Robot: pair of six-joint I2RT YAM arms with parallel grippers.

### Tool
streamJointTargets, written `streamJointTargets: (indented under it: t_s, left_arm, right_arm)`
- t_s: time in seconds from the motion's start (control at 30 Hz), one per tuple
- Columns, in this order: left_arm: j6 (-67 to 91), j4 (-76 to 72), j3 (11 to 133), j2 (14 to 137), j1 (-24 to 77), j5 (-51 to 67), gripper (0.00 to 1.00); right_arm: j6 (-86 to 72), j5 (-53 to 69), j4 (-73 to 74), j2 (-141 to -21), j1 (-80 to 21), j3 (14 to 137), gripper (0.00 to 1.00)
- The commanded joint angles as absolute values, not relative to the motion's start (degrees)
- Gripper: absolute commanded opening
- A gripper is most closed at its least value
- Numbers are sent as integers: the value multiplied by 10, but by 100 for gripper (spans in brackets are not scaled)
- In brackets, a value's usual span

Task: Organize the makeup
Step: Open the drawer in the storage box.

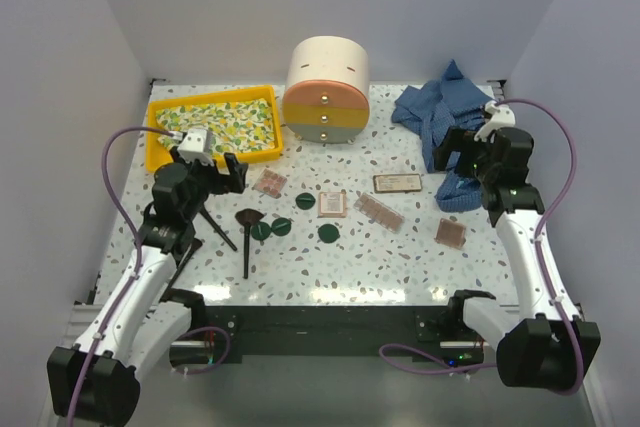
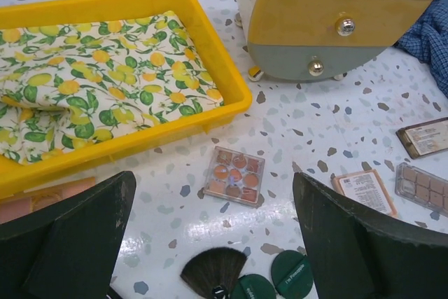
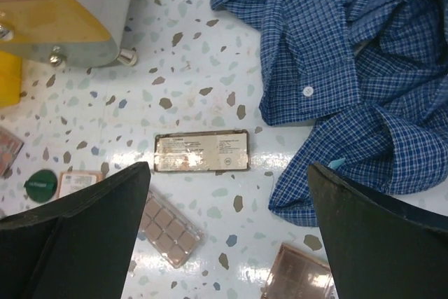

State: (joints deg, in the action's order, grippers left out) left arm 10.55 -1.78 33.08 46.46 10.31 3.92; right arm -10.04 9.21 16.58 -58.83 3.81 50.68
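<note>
Now | left fingers (image 2: 70, 243): palette (image 2: 235, 175) ahead, apart | right fingers (image 3: 77, 236): labelled palette (image 3: 201, 150) ahead

The far left of the table (image 1: 400, 267) is being occupied by a tray (image 1: 158, 117), with a cloth (image 1: 225, 127) lying in it. A drawer unit (image 1: 326, 90) is being kept at the far middle, just right of the tray, and a shirt (image 1: 440, 112) is being left heaped at the far right. Five palettes (image 1: 333, 204) are being spread across the middle, nearer than the drawer unit. Four discs (image 1: 328, 233) are being scattered among and nearer than the left palettes. A fan brush (image 1: 247, 242) is being kept just left of the discs, two brushes (image 1: 218, 229) farther left.
</note>
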Motion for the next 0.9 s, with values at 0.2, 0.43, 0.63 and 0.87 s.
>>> streamJointTargets:
  t_s: [0.2, 0.43, 0.63, 0.87]
  left_arm:
    - [213, -22, 394, 516, 106, 160, 100]
    - [264, -32, 396, 543, 157, 182, 100]
    - [311, -96, 383, 587, 207, 157, 100]
    - [339, -147, 390, 634, 236, 156, 100]
  right_arm:
    - [88, 358, 189, -601, 23, 546, 99]
    - [155, 400, 207, -573, 23, 502, 99]
    - [149, 389, 226, -600, 23, 521, 99]
    - [145, 409, 221, -595, 24, 513, 99]
